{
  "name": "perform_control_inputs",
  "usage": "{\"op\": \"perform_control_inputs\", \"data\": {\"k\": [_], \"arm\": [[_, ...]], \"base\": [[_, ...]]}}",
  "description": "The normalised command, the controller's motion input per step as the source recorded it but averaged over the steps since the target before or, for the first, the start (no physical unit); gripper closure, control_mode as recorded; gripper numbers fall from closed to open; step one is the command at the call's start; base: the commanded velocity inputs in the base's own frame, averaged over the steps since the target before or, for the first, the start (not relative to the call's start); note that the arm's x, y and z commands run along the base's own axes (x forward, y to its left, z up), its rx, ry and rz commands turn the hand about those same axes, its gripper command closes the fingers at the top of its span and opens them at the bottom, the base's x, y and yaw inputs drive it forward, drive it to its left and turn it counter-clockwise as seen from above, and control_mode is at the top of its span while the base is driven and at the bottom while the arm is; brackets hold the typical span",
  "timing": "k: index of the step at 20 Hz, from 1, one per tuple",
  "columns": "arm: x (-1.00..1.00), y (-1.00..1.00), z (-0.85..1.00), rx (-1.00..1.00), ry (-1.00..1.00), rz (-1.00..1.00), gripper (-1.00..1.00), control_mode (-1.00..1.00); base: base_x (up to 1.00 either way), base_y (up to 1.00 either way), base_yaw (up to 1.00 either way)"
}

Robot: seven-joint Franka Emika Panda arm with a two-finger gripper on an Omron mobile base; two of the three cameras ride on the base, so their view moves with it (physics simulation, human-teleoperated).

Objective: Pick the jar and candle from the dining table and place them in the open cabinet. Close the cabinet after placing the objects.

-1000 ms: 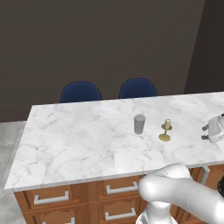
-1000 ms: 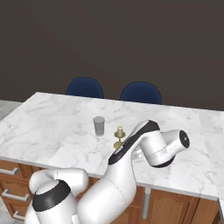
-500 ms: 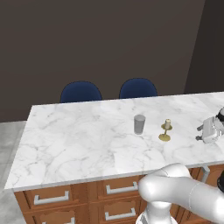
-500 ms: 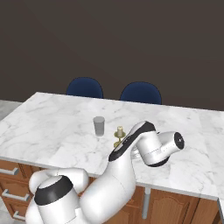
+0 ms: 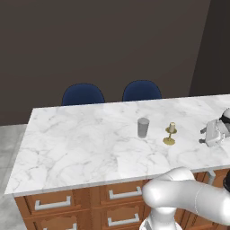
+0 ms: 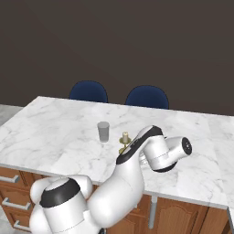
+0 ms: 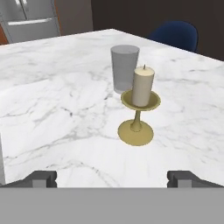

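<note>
Facing the candle (image 7: 142, 103) with jar (image 7: 124, 68) just behind, end effector (image 7: 112, 178) spread wide — blue chair (image 7: 174, 36) beyond the dining table (image 7: 52, 96).

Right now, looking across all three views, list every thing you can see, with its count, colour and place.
jar: one, grey translucent, upright on the marble top, apart from the candle.
candle: one, cream on a brass-gold holder, upright beside the jar.
dining table: one, white veined marble over brown drawers with silver handles.
chairs: two, dark blue, behind the table's far edge.
fridge: one, silver, beyond the table in the hand view.
gripper: one, dark fingertips, open, facing the candle from short of it, holding nothing.
</note>
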Motion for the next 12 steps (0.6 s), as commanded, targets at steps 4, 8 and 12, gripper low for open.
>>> {"op": "perform_control_inputs", "data": {"k": [4, 8, 12], "arm": [[0.0, 0.05, -0.03, 0.0, 0.0, 0.0, -1.0, -1.0], [0.0, 0.22, -0.04, 0.0, 0.0, 0.0, -1.0, -1.0], [0.0, 0.21, -0.02, 0.0, 0.0, 0.0, -1.0, -1.0]], "base": [[0.0, 0.0, 0.0], [0.0, 0.0, 0.0], [0.0, 0.0, 0.0]]}}
